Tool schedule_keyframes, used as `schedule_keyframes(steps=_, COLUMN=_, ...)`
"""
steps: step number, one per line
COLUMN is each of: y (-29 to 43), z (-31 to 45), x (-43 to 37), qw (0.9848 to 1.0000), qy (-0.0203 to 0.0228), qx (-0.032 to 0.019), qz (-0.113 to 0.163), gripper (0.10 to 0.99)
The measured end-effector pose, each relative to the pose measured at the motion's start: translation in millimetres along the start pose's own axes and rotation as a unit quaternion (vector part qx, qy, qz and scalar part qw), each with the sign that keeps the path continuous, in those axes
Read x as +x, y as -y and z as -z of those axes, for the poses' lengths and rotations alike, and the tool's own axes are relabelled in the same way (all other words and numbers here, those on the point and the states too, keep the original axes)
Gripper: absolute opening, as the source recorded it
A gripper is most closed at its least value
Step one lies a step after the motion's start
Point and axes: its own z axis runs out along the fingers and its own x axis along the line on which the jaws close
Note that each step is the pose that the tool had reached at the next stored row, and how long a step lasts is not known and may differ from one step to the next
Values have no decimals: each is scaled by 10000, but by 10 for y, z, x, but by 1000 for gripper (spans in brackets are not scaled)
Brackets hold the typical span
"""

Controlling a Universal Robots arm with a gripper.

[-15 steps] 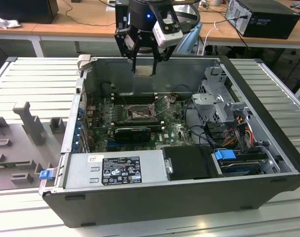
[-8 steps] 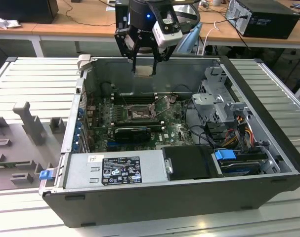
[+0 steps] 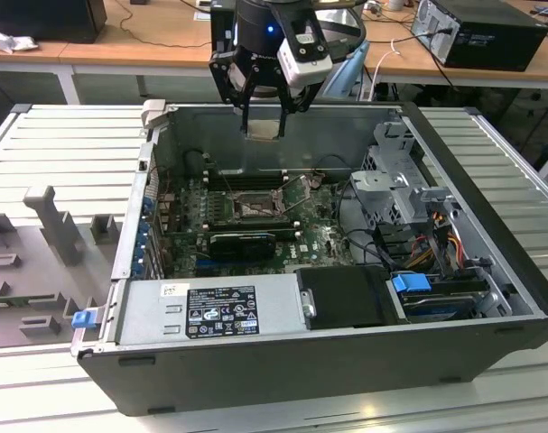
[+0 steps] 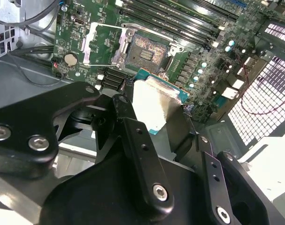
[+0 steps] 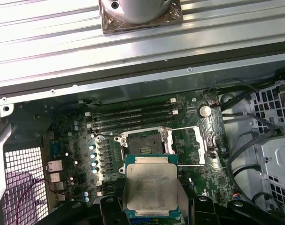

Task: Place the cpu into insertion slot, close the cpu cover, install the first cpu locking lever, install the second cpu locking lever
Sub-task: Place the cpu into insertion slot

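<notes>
The gripper hangs above the rear edge of an open computer case, which rests on a grey slatted worktop. Its black fingers are set wide and clamp the cpu by two opposite edges. In both wrist views the cpu shows its pale metal face with a green border around it, held flat and clear of the board beneath.

The insertion slot lies on the green motherboard, lower than the cpu and apart from it. It is uncovered, with its dark centre exposed. The cpu cover is swung open and lies just beside the slot on the side away from the row of small capacitors. Green board shows through its square window.

Long black memory slots run just past the insertion slot, toward the case wall. A round coin cell sits near the cover's far corner. In the exterior view, the slot is near the middle of the case floor.
</notes>
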Motion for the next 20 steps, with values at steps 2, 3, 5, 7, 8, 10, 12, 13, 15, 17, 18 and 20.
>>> schedule_keyframes(steps=2, y=0, z=-1, x=0, qw=9999, qy=12, qx=0, qz=-134, gripper=522)
schedule_keyframes(steps=3, y=1, z=-2, x=0, qw=9998, qy=21, qx=1, qz=-221, gripper=522)
schedule_keyframes(steps=5, y=1, z=-4, x=0, qw=9994, qy=33, qx=-1, qz=-358, gripper=522)
schedule_keyframes(steps=7, y=1, z=-5, x=0, qw=9988, qy=44, qx=-3, qz=-483, gripper=522)
schedule_keyframes(steps=8, y=0, z=-6, x=0, qw=9985, qy=49, qx=-4, qz=-537, gripper=522)
schedule_keyframes(steps=10, y=1, z=-11, x=-1, qw=9972, qy=68, qx=-9, qz=-751, gripper=522)
schedule_keyframes(steps=12, y=3, z=-19, x=-1, qw=9970, qy=70, qx=-9, qz=-773, gripper=522)
schedule_keyframes(steps=13, y=3, z=-22, x=-1, qw=9970, qy=70, qx=-9, qz=-773, gripper=522)
schedule_keyframes(steps=15, y=6, z=-29, x=-1, qw=9970, qy=70, qx=-9, qz=-774, gripper=522)
schedule_keyframes(steps=17, y=7, z=-37, x=-1, qw=9970, qy=70, qx=-9, qz=-774, gripper=522)
schedule_keyframes(steps=18, y=7, z=-43, x=-2, qw=9970, qy=70, qx=-9, qz=-774, gripper=522)
schedule_keyframes(steps=20, y=8, z=-51, x=-2, qw=9968, qy=72, qx=-8, qz=-799, gripper=522)
